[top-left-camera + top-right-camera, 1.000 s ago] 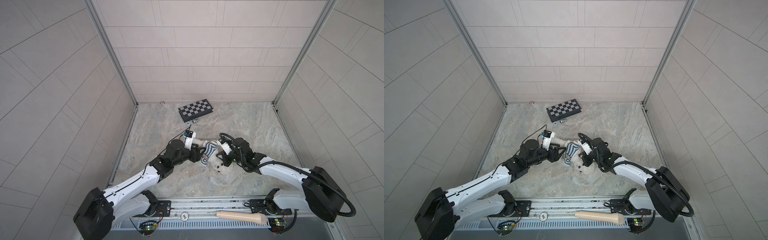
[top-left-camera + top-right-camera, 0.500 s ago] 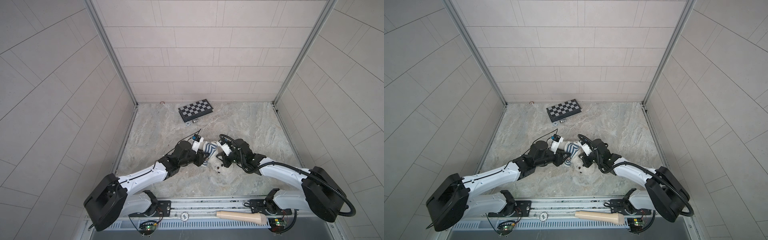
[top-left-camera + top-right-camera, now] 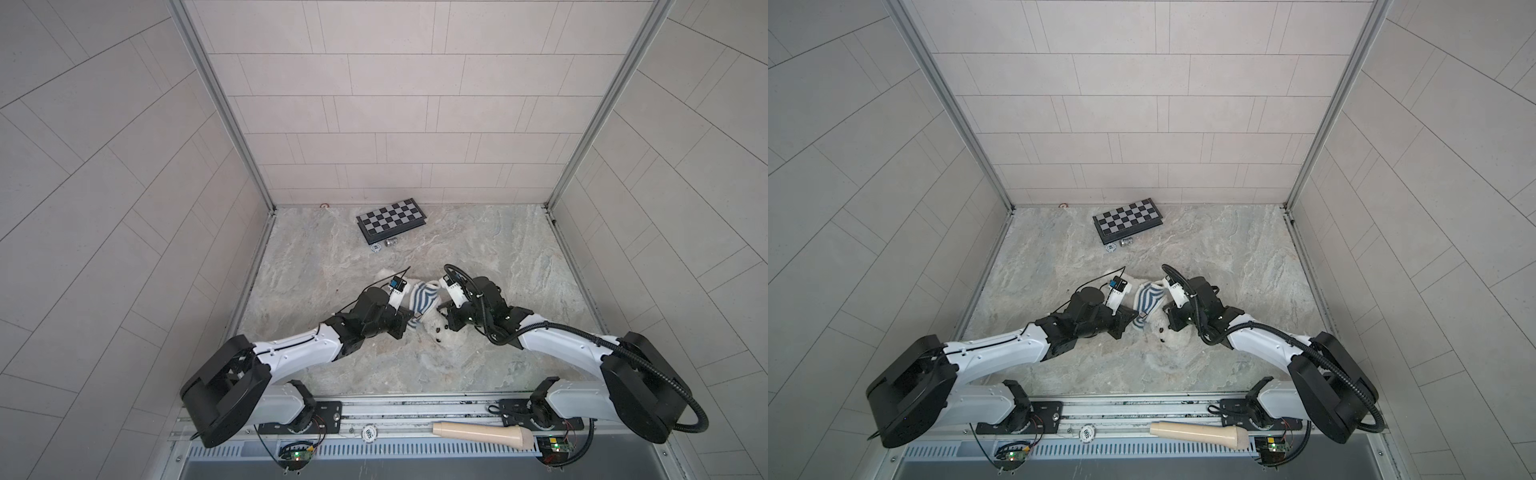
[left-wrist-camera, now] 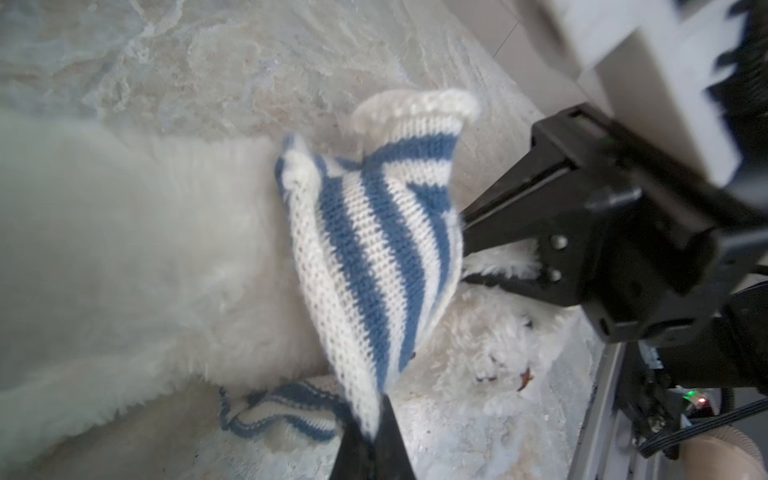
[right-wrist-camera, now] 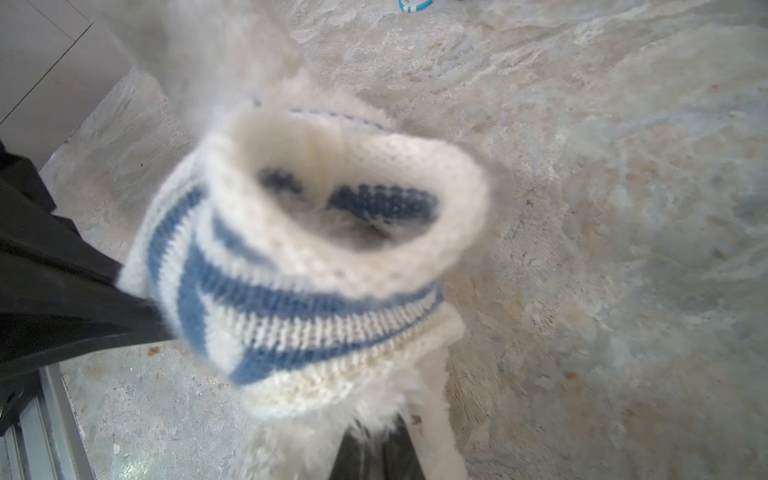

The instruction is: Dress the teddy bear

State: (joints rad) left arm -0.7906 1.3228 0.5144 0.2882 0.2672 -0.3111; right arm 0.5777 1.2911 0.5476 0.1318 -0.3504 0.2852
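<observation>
Between the two grippers, low on the marbled tabletop [image 3: 519, 257], lies the one teddy bear [image 3: 431, 335]. It is white and fluffy, and its dark eyes and nose face up just off the tips of the right gripper [image 3: 441, 311].

Since a second ago the left arm has sunk lower and moved right and a little back. The left gripper [image 4: 375, 434] stood agape then and is now pinched tight on the bottom corner of the striped shirt [image 4: 374, 257]. The right arm has not budged. Its jaws stay pressed together on the bear's white fur, just off the shirt's edge.

So the one blue-and-white shirt hangs stretched like a small tent from the left gripper, over the bear's body. A loose fold of its hem lies on the fur beside the left gripper's tips. Seen from the right wrist, the shirt gapes open like a pouch. Whether any of the bear is inside it I cannot tell.

Well beyond both grippers, toward the back wall [image 3: 395, 124], sits one folded chessboard [image 3: 392, 218], shut, its contents hidden. Just on the grippers' side of it lie two small pieces, a pale round token [image 3: 376, 248] and a dark stubby cylinder [image 3: 390, 243]. Behind the arms, on the base rail [image 3: 415, 409], rests one beige handle [image 3: 482, 434].
</observation>
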